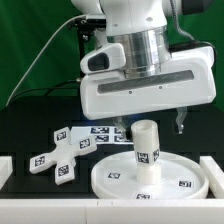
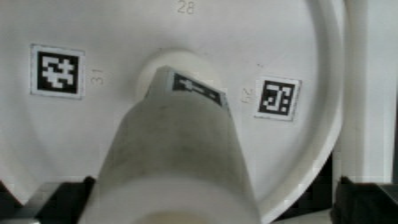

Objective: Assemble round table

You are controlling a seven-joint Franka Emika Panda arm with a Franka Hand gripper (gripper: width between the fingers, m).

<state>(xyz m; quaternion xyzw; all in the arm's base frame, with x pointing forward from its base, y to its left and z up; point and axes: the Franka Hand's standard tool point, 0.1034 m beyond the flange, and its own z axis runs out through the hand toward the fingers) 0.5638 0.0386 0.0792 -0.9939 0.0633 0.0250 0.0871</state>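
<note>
Judging by the layout, we find the post [image 1: 146, 150] upright at the centre of the disc [image 1: 125, 166], so seating it is the step in hand. The foot piece [image 1: 58, 156] lies loose at the disc's nine o'clock in the exterior view; fetching it should follow. The gripper [image 1: 148, 124] hangs over the post, jaws wide apart, holding nothing.

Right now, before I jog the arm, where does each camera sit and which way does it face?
Exterior view: off the arm, just above table level, facing the post standing on the disc; the arm and its fingers show above.
Wrist view: on the wrist, looking down along the post onto the disc; dark fingers flank the post.
Shared: post, disc, fingers.
</note>
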